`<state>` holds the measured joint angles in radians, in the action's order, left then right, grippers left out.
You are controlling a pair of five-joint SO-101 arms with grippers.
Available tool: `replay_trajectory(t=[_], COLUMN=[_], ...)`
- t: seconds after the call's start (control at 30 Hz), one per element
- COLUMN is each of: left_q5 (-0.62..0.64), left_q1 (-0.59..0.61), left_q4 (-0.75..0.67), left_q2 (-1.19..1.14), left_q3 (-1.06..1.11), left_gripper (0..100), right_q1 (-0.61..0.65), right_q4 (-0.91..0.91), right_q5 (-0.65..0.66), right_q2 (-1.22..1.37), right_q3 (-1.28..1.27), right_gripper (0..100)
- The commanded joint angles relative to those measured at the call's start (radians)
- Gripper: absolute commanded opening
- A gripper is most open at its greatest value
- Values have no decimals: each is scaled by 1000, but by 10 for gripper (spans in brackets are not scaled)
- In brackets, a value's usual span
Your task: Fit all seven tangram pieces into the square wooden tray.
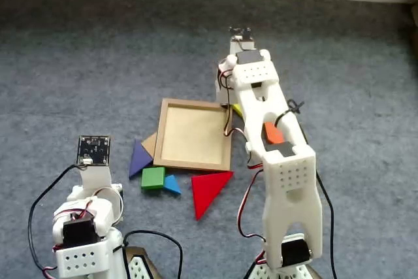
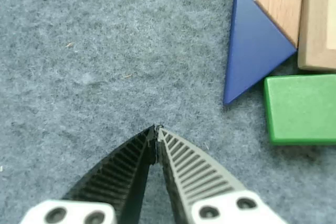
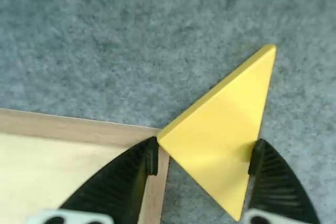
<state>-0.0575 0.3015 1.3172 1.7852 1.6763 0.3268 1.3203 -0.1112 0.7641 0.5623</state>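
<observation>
The square wooden tray lies empty mid-carpet. My right gripper is closing on the yellow triangle, one finger on each of two edges. One corner of the triangle overlaps the tray's corner rim. From above, the yellow triangle peeks out beside the right arm at the tray's far right corner. My left gripper is shut with nothing in it, over bare carpet short of the dark blue triangle and green square. A wood-coloured triangle touches the tray's side.
A red triangle and a light blue piece lie in front of the tray. An orange piece shows through the right arm's frame. The left arm sits at the near left. Grey carpet spreads all around.
</observation>
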Motion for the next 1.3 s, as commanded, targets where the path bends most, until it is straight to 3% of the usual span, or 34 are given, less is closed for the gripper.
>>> replay_trajectory(t=[0.0,0.23,0.6,0.83,1.03,1.27], left_q5=[-2,-2,-2,-2,-2,-2], left_q1=[13,13,13,13,13,13], left_q4=[5,5,5,5,5,5], left_q2=[30,30,30,30,30,30], left_q3=[21,21,21,21,21,21], left_gripper=[34,34,34,34,34,34], right_q1=[-38,-30,91,-25,-136,-260], right_q4=[28,124,205,136,64,-180], right_q5=[71,155,259,255,262,262], right_q2=[-5,-36,-180,-259,-351,-288], right_q3=[12,28,-70,-81,-76,-82], right_gripper=[249,248,248,234,72,47])
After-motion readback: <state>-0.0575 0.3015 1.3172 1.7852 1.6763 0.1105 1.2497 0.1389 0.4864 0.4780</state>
